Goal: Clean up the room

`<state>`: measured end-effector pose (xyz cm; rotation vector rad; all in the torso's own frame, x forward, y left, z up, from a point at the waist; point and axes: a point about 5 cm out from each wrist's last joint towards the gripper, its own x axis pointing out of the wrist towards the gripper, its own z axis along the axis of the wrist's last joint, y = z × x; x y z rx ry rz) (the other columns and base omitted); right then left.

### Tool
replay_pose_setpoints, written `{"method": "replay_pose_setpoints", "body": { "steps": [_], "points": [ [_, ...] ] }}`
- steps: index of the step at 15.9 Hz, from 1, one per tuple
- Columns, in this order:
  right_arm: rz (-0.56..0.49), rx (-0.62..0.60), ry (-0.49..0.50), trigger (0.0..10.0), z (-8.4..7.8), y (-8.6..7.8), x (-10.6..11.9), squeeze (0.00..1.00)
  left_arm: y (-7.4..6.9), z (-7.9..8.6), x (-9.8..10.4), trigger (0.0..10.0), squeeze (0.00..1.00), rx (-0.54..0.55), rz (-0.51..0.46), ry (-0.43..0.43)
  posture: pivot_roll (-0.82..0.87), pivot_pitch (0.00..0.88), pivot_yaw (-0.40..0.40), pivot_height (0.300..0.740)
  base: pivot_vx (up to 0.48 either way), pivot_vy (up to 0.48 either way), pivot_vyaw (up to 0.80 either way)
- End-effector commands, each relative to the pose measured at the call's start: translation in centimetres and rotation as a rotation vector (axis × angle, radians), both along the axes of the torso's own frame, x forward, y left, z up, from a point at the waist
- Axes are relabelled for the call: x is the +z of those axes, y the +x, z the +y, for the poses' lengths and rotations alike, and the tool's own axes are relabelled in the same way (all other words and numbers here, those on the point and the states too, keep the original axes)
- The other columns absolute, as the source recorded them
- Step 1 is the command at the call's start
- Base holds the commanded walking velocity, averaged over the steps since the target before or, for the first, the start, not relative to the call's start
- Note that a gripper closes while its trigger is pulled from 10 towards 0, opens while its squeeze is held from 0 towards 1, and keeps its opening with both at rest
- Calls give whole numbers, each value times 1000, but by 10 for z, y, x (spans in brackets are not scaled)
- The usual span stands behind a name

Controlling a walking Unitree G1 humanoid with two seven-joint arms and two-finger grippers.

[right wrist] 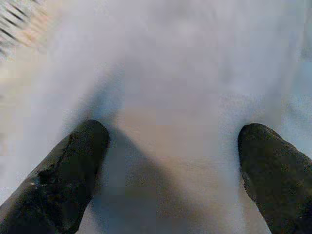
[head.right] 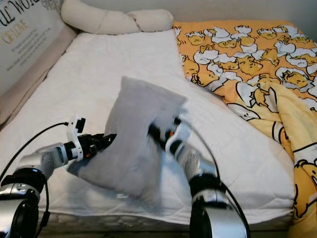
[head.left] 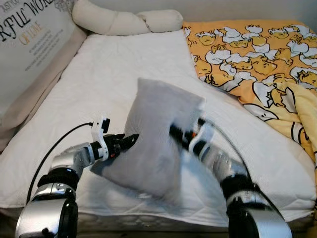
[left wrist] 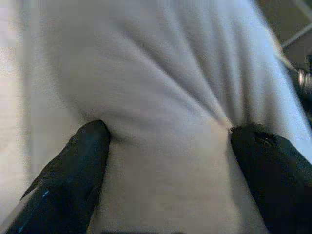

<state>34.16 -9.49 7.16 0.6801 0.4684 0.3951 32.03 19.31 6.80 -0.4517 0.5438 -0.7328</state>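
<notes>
At frame centre, both grippers, left gripper (head.left: 130,141) and right gripper (head.left: 174,133), pressed spread fingers against the upright grey pillow (head.left: 153,139) between them.

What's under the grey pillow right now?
The white mattress lies beneath the grey pillow, pressed between the left gripper and right gripper. Whatever sits directly under its lower edge is covered.

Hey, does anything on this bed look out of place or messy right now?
Yes. The gray pillow is up off the white mattress, tilted, pressed between the left gripper and right gripper, both with jaws spread. The duck-print blanket lies rumpled along the bed's right side.
</notes>
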Motion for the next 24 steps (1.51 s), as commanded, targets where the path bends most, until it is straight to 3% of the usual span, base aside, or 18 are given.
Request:
{"method": "replay_pose_setpoints", "body": {
  "steps": [1, 2, 4, 6, 8, 10, 13, 16, 18, 20, 22, 24],
  "points": [
    [-52, 25, 91, 10000, 6, 7, 18, 1000, -2, -11, 3, 10000, 1000, -66, 2, -37, -64, 0, 47, 740, 0, 0, 0],
    [-59, 40, 113, 10000, 6, 7, 21, 1000, -3, -13, 5, 10000, 1000, -84, -8, -47, -64, 0, 47, 740, 0, 0, 0],
    [-58, 136, 63, 10000, 4, -1, 23, 1000, -11, -26, 9, 10000, 1000, -168, -23, -61, -69, 0, 46, 740, 0, 0, 0],
    [-49, 158, 34, 10000, -2, -6, 22, 1000, -16, -29, 8, 10000, 1000, -196, -42, -22, -70, 0, 42, 740, 0, 0, 0],
    [-122, 89, -42, 10000, -28, -10, 24, 1000, -11, -13, 4, 10000, 1000, -78, -152, 127, -65, 0, 33, 740, 0, 0, 0],
    [-182, -71, -33, 10000, -60, -7, 33, 1000, -3, 7, 15, 10000, 1000, 33, -261, 251, -77, 0, 47, 740, 0, 0, 0],
    [-141, -137, -43, 10000, -78, -7, 18, 1000, 10, 29, 26, 10000, 1000, 155, -284, 240, -87, 0, 60, 740, 0, 0, 0],
    [-48, -120, -64, 10000, -77, -11, -3, 1000, 20, 37, 29, 10000, 1000, 246, -278, 241, -92, 0, 56, 740, 0, 0, 0],
    [7, -66, 54, 10000, -58, -16, -19, 1000, 25, 35, 18, 10000, 1000, 367, -203, 240, -103, 0, 56, 740, 0, 0, 0],
    [54, -44, 168, 10000, -40, -17, -25, 1000, 22, 34, 5, 10000, 1000, 504, -111, 149, -124, 0, 58, 740, 0, 0, 0],
    [139, -14, 215, 10000, -25, -25, -36, 1000, 17, 18, -8, 10000, 1000, 522, -48, 40, -137, 0, 57, 740, 0, 0, 0],
    [187, 19, 233, 10000, -11, -32, -44, 1000, 13, -8, -17, 10000, 1000, 440, -15, -48, -139, 0, 47, 740, 0, 0, 0]
  ]
}}
